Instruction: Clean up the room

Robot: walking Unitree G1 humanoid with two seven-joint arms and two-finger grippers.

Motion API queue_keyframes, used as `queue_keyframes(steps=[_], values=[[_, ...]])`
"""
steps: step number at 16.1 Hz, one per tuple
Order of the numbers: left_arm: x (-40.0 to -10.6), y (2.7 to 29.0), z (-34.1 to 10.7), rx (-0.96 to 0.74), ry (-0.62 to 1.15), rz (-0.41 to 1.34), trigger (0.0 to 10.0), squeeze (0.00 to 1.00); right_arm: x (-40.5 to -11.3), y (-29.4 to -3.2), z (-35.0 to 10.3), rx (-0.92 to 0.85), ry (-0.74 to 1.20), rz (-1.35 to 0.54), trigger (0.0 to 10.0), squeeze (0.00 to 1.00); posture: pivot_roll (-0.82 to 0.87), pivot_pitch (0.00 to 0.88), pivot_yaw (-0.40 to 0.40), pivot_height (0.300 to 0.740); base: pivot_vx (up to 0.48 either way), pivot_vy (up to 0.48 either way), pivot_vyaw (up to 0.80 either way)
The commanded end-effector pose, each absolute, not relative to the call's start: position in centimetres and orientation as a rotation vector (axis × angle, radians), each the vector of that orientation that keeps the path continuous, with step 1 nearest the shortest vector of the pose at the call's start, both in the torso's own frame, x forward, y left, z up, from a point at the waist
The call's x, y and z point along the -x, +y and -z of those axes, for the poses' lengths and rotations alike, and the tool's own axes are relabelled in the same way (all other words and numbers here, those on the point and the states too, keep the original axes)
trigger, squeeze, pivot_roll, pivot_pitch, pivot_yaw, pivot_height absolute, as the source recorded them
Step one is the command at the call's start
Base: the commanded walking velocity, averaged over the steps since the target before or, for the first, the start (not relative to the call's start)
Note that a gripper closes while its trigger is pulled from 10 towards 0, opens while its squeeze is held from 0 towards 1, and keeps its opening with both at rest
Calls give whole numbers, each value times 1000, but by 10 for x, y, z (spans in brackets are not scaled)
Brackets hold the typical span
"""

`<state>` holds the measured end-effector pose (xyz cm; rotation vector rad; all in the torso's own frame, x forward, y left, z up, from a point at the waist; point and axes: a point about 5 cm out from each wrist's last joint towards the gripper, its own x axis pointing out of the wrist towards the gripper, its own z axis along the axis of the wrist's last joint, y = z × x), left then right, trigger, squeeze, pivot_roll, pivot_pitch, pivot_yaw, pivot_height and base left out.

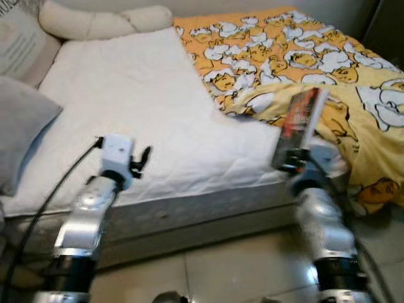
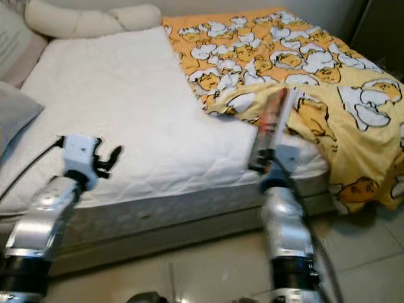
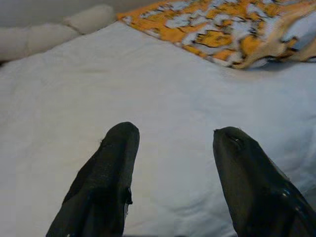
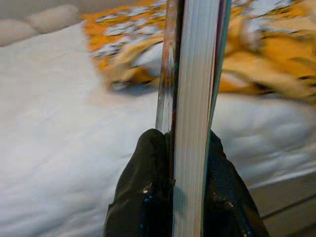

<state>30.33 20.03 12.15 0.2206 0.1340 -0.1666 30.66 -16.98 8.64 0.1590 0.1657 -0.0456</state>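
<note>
A bed (image 1: 158,126) with a bare white quilted mattress takes up most of the head views, its near edge running across the middle of the frame above a pale tiled floor (image 1: 221,271). A yellow-and-orange blanket (image 1: 297,57) printed with white cartoon figures covers the right side of the bed and hangs over the corner at the right of the frame. A long cream pillow (image 1: 101,22) lies along the top left, with a grey cushion (image 1: 22,126) at the left edge.

The right tool (image 4: 187,148) stands at the lower right centre of the head views, at the bed's near edge just beside the blanket's fold. It is clamped on a book (image 1: 302,123), which stands nearly upright, tilted slightly to the right, its red-and-dark cover facing left; the right wrist view shows the white page edges pinched between the two black fingers (image 4: 143,187).

The left tool (image 3: 173,173) sits at the lower left, over the near edge of the white mattress, with its fingers spread wide and holding nothing.
</note>
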Motion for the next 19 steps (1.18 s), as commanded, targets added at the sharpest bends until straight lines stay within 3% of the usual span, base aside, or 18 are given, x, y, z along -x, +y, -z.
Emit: queue_keyframes(steps=[1, 15, 19], values=[[-306, 196, -125, -218, 122, 178, 10000, 0, -312, -172, -101, -143, 106, 40, 10000, 0, 8, 0, 66, 740, 0, 364, 0], [-311, 196, -127, -207, 119, 157, 10000, 0, -318, -172, -106, -148, 115, -6, 10000, 0, 4, 0, 68, 740, 0, 362, 0], [-314, 194, -133, -189, 72, 152, 10000, 0, -321, -172, -110, -116, 98, -18, 10000, 0, 1, 0, 67, 740, 0, 0, 0]])
